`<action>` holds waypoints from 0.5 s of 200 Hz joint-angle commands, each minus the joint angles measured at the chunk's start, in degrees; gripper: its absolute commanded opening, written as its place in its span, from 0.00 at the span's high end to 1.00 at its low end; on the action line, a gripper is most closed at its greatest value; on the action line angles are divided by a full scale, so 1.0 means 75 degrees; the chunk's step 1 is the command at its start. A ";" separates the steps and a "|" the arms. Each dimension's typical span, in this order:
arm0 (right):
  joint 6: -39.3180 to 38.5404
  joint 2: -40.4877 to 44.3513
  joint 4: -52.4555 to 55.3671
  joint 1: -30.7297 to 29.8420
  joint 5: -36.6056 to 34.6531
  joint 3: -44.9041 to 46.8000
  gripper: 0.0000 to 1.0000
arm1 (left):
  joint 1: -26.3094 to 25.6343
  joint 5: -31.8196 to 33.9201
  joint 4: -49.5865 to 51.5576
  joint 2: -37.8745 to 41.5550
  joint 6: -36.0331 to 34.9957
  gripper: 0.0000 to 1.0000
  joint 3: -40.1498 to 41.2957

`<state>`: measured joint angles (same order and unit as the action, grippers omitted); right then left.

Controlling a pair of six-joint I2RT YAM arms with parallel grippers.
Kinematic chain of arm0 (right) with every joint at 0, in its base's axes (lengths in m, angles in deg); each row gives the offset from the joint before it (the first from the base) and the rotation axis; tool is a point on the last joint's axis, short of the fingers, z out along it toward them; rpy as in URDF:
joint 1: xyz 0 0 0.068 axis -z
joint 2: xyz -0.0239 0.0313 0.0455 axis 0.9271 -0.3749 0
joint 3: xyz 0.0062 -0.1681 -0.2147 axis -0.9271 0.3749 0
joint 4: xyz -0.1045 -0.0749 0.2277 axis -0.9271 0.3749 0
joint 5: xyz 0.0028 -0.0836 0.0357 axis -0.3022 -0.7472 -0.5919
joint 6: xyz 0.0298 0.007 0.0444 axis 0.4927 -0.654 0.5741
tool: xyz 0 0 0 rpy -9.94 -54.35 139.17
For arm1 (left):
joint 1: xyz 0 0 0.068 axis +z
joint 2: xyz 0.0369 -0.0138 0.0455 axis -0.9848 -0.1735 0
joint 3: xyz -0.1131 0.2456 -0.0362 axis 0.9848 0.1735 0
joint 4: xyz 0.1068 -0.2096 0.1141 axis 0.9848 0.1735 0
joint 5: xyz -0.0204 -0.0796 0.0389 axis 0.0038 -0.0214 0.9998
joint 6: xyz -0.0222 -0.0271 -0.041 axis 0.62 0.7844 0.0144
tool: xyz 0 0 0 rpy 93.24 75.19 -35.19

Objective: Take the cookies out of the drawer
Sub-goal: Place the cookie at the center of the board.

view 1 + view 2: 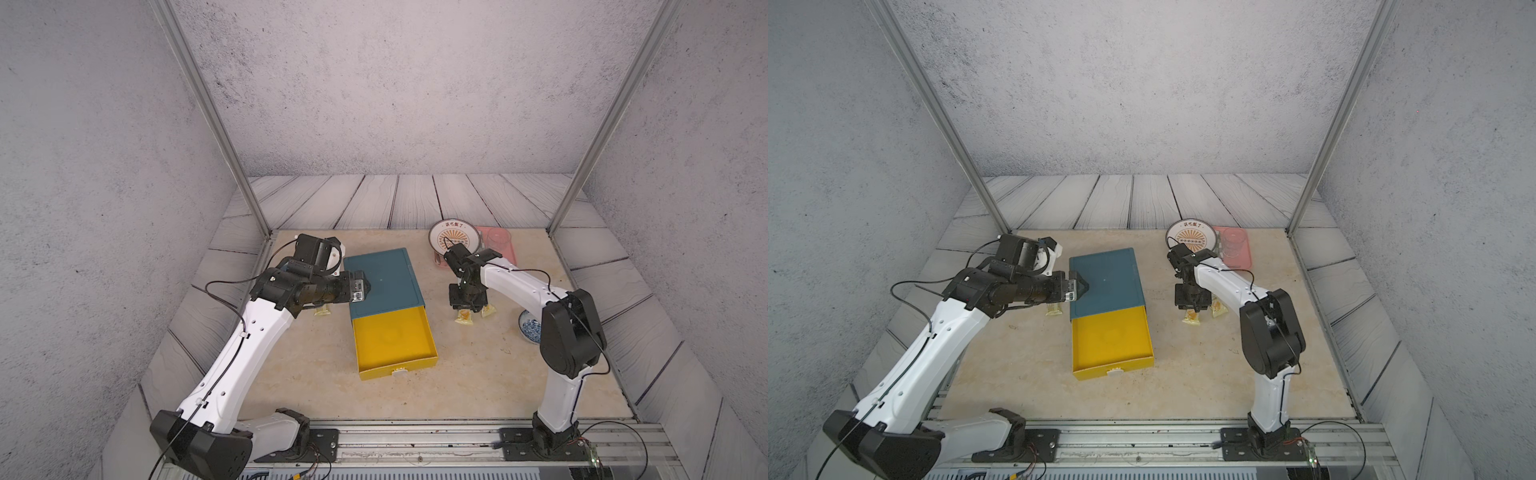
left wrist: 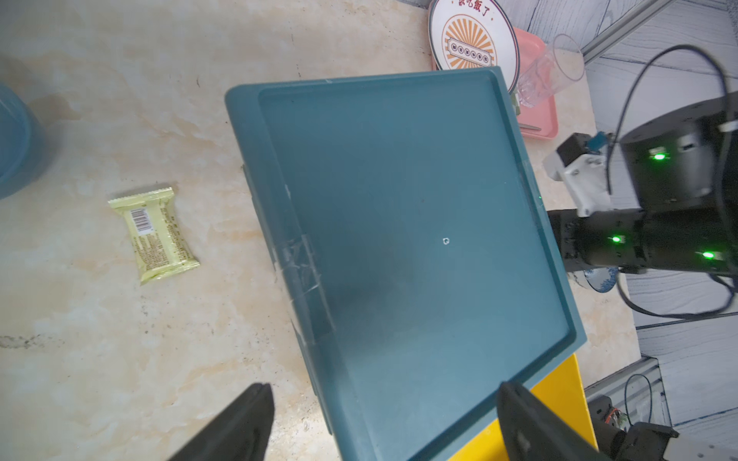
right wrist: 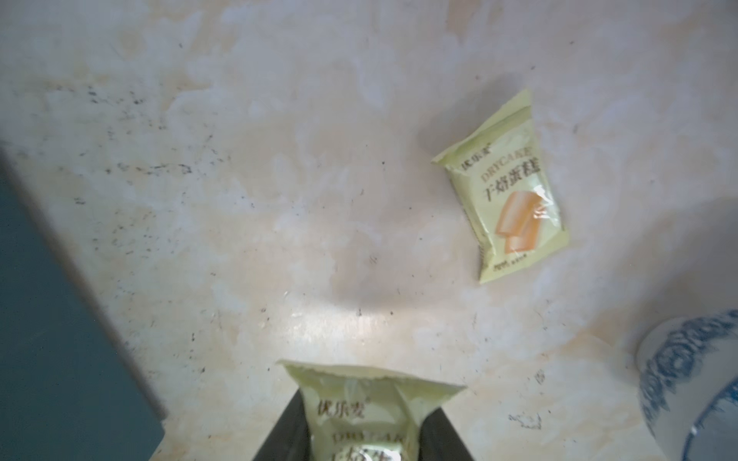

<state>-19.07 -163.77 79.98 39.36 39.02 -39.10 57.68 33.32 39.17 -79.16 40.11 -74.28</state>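
Cookie packet [image 3: 361, 419] lengthwise in right end effector [image 3: 367, 403], crimp outward

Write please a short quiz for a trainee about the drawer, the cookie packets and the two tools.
1. True or false: a cookie packet lies in the yellow drawer.
2. How many pale yellow packets lie on the table outside the drawer?
3. Fill the gap: a packet sits between the fingers of the ___ tool.
Key: 1 false, the drawer is empty; 2 two; 3 right.
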 commanded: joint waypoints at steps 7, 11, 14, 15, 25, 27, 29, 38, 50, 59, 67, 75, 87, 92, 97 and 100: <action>-0.0149 -0.0097 -0.0402 0.0070 0.0190 0.0168 0.49 | -0.0140 -0.0187 -0.0009 -0.0177 -0.0290 0.07 -0.0311; -0.0143 -0.0031 -0.0432 0.0066 0.0181 0.0205 0.46 | -0.0140 -0.0134 0.0020 -0.0202 -0.0329 0.07 -0.0371; -0.0138 0.0024 -0.0450 0.0066 0.0179 0.0232 0.43 | -0.0140 -0.0070 0.0046 -0.0234 -0.0364 0.07 -0.0420; -0.0138 0.0059 -0.0458 0.0078 0.0179 0.0246 0.42 | -0.0140 -0.0056 0.0052 -0.0240 -0.0379 0.07 -0.0440; -0.0143 0.0320 -0.0484 0.0067 0.0208 0.0316 0.35 | -0.0140 0.0017 0.0100 -0.0351 -0.0504 0.06 -0.0623; -0.0139 0.0376 -0.0468 0.0072 0.0213 0.0327 0.34 | -0.0134 0.0017 0.0100 -0.0374 -0.0518 0.06 -0.0649; -0.0138 0.0437 -0.0452 0.0074 0.0199 0.0320 0.33 | -0.0136 0.0017 0.0109 -0.0406 -0.0537 0.06 -0.0697; -0.0123 0.0723 -0.0278 0.0067 0.0159 0.0297 0.31 | -0.0140 0.0003 0.0151 -0.0543 -0.0612 0.06 -0.0936; -0.0088 0.1257 -0.0107 0.0060 0.0262 0.0343 0.30 | -0.0129 0.0070 0.0185 -0.0724 -0.0722 0.06 -0.1268; -0.0009 0.1786 0.0036 0.0040 0.0337 0.0418 0.29 | -0.0098 0.0224 0.0212 -0.0857 -0.0783 0.06 -0.1523; 0.0114 0.2298 0.0177 0.0005 0.0417 0.0534 0.30 | -0.0026 0.0275 0.0200 -0.0998 -0.0828 0.06 -0.1762; 0.0240 0.2910 0.0178 -0.0070 0.0671 0.0766 0.32 | 0.0095 0.0220 0.0185 -0.1171 -0.0848 0.06 -0.2030; 0.0525 0.3865 0.0064 -0.0335 0.1061 0.1246 0.38 | 0.0297 0.0223 0.0219 -0.1500 -0.0870 0.06 -0.2510; 0.0690 0.4264 0.0007 -0.0525 0.1156 0.1481 0.43 | 0.0381 0.0180 0.0241 -0.1664 -0.0896 0.07 -0.2730; 0.0868 0.4617 -0.0046 -0.0768 0.1143 0.1696 0.48 | 0.0447 0.0110 0.0260 -0.1833 -0.0958 0.11 -0.2956; 0.0995 0.4908 -0.0062 -0.0959 0.1058 0.1799 0.51 | 0.0484 0.0054 0.0267 -0.1938 -0.0992 0.16 -0.3081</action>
<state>-17.30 -138.77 77.56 38.03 43.55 -31.36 58.75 33.91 40.55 -89.52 35.13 -91.31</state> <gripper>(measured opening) 0.572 0.923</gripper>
